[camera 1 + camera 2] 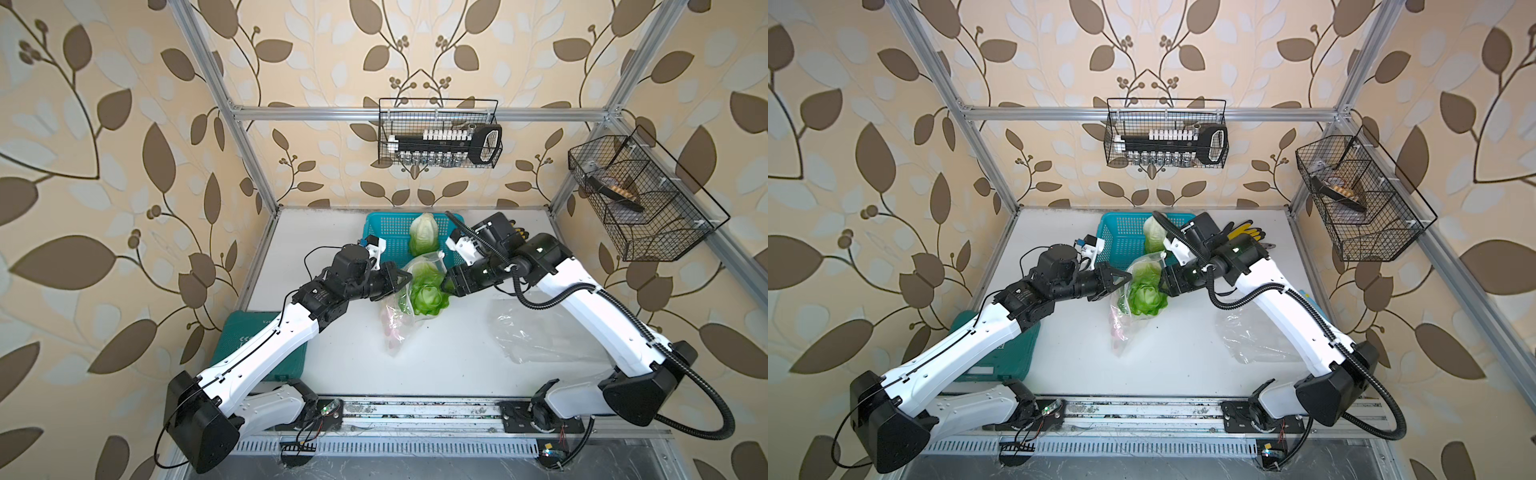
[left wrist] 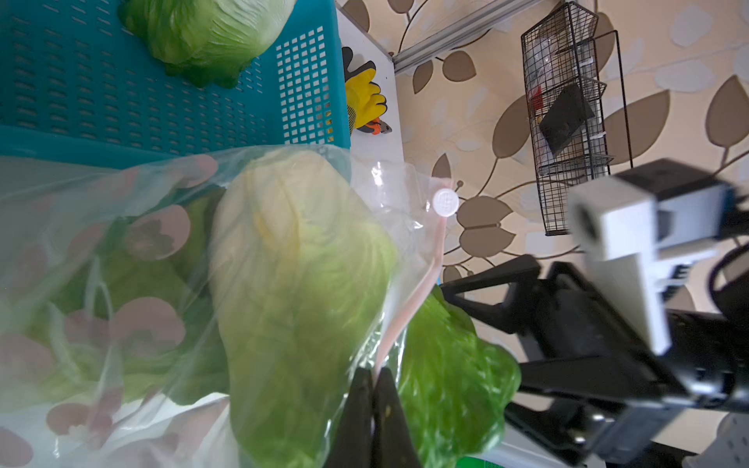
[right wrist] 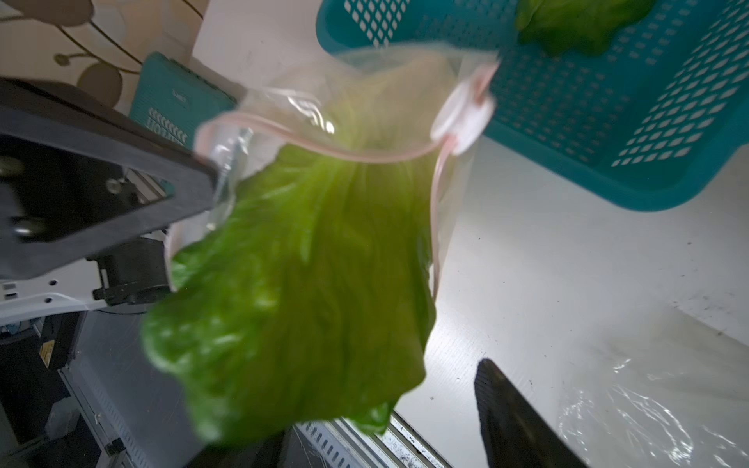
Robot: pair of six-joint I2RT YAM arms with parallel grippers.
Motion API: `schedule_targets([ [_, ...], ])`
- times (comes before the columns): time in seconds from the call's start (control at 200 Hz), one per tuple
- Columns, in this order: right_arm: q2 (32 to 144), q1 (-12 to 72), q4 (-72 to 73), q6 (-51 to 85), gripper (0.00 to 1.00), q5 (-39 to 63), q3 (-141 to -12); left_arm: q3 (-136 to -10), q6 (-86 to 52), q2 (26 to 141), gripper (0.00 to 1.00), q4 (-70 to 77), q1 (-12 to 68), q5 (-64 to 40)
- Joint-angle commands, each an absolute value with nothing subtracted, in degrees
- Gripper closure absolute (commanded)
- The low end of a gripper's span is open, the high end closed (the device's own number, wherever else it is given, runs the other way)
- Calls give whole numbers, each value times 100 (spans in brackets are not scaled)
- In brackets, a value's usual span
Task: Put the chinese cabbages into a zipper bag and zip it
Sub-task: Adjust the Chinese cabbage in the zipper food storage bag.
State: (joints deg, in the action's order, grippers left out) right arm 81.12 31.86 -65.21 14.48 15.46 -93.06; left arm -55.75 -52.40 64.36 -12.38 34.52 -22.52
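The zipper bag is clamped by the left pincer; the right pincer is parted; one cabbage is half bagged, seemingly another cabbage inside; a third cabbage is left in the basket.

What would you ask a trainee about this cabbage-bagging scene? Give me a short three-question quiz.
1. The left fingers pinch: A) the zipper bag's rim, B) a spoon, C) nothing?
2. Is the bag zipped or open?
3. True or false: all cabbages are bagged.

Key
1. A.
2. Open; a leafy cabbage pokes out of its mouth.
3. False; another cabbage lies in the blue basket.
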Motion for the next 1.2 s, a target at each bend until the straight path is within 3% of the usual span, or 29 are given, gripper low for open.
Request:
schedule_targets([
  [0.0,8169,3024,-7009,1441,30,1612,-9968,-5787,-5063,6460,100,-1237,3450,-2329],
  [0.14,8472,3056,-6678,2262,32,1705,-10299,-5773,-5067,6494,100,-1178,3450,-2408],
  [0.35,8477,3651,-6601,3029,38,924,-9340,-5858,-5080,6592,100,-1071,3458,-2486],
  [0.53,8326,3989,-5707,3835,40,1644,-8220,-5953,-5079,6729,100,-1000,3479,-2600],
  [0.77,8409,3968,-4579,4820,32,2189,-7212,-6117,-4988,6917,100,-984,3734,-2689],
  [0.955,8309,3986,-2681,6190,31,2908,-6215,-6102,-4941,6949,100,-1035,3881,-2680],
  [1.195,8502,4030,-1794,6518,28,3719,-5758,-6117,-4939,7053,100,-1122,4020,-2677],
])
